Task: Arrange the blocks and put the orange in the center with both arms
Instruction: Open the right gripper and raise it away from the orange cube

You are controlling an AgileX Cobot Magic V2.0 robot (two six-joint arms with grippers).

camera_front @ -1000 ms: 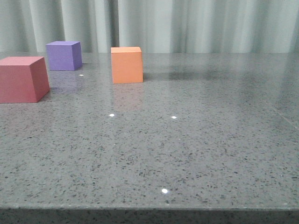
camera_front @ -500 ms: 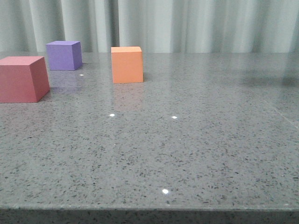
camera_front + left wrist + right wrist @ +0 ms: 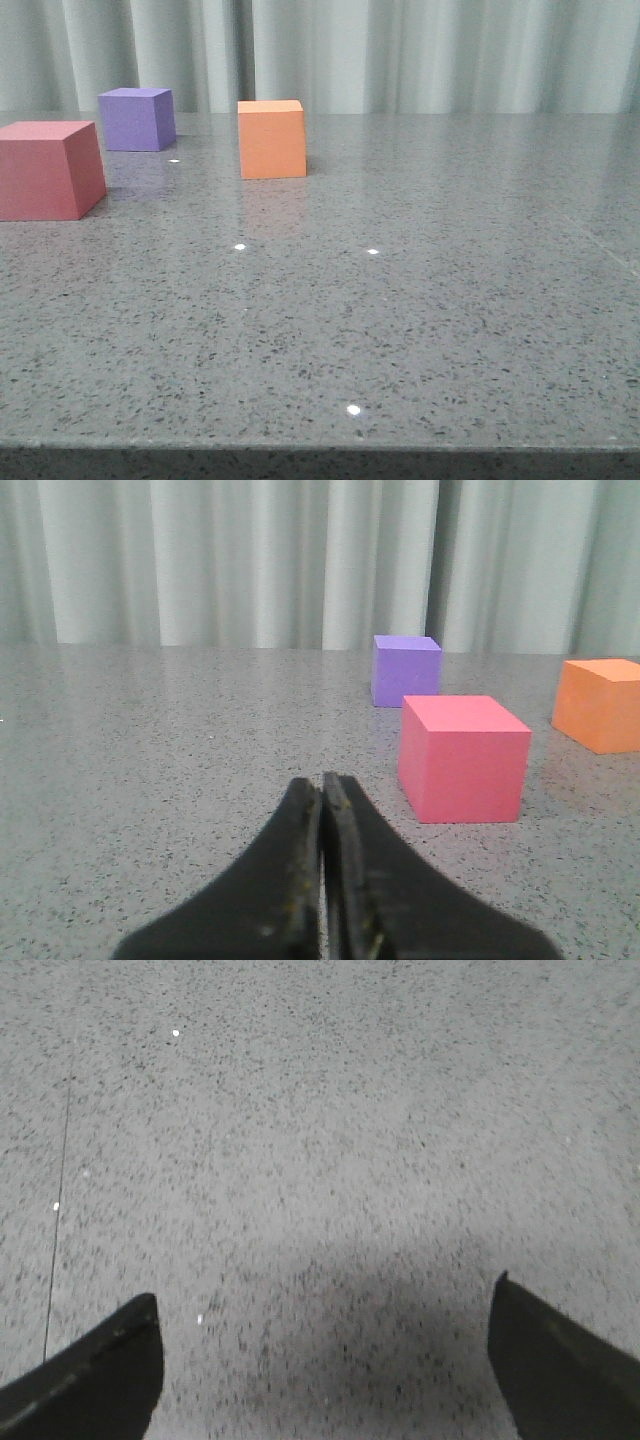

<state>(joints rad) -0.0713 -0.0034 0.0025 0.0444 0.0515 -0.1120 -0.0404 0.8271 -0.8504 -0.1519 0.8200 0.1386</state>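
Two claws are seen: the left claw (image 3: pixel 322 790) is pressed closed on nothing, the right claw (image 3: pixel 325 1330) spread wide over bare table (image 3: pixel 320 1110). Beyond the left claw, the red block (image 3: pixel 463 757), purple block (image 3: pixel 405 669) and orange block (image 3: pixel 600 703) are set apart.

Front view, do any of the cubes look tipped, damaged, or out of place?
Nothing stands out. The pinkish-red matte cube, purple matte cube and orange matte cube all sit flat, apart and undamaged on the speckled grey table.

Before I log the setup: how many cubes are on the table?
3: pinkish-red cube nearest at left, purple cube behind it, orange cube toward the middle. None appear hidden.
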